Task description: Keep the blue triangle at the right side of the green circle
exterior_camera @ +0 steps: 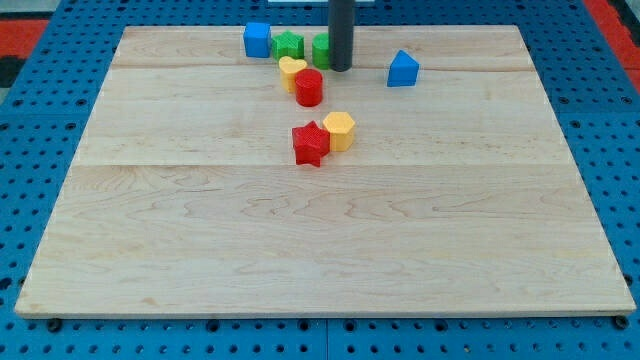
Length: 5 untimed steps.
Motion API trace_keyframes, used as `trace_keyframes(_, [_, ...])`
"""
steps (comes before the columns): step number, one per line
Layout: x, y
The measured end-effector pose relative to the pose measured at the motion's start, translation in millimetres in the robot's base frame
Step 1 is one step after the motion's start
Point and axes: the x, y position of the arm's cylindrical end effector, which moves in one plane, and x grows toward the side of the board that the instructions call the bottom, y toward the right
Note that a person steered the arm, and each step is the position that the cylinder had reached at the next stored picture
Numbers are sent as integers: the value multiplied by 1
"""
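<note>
Blocks cluster near the view's top of the wooden worktop [320,250], and the rod stands right among them. My tip [341,69] is planted just to the view's right of the green circle [322,50], touching it or very nearly so; the rod hides part of that block, so I cannot tell which. The end effector is a plain rod: it has nothing to spread or pinch, and it holds nothing.

Over to the view's right, well apart from the tip, sits the blue triangle [403,69], alone on bare wood. So the triangle already lies on the right side of the circle, with the tip between them.

Round the circle: a green star [289,44] just on its left, a blue cube [257,39] further left, a yellow heart [291,70] and a red cylinder [309,87] touching each other just below. Lower down, near the middle, a red star [311,143] and a yellow hexagon [339,130] sit pressed together.

As I judge it, the job is to bring the triangle next to the circle, on its right side. Any travel towards the left would shove the circle into the star. A push towards the right risks knocking the triangle towards the board's edge. The safest move is to slide down into open wood, clear of the red cylinder.
</note>
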Motion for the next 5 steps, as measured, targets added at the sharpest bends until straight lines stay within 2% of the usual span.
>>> trace_keyframes(1, [42,41])
trace_keyframes(2, [55,93])
trace_keyframes(3, [29,118])
trace_keyframes(5, [-27,63])
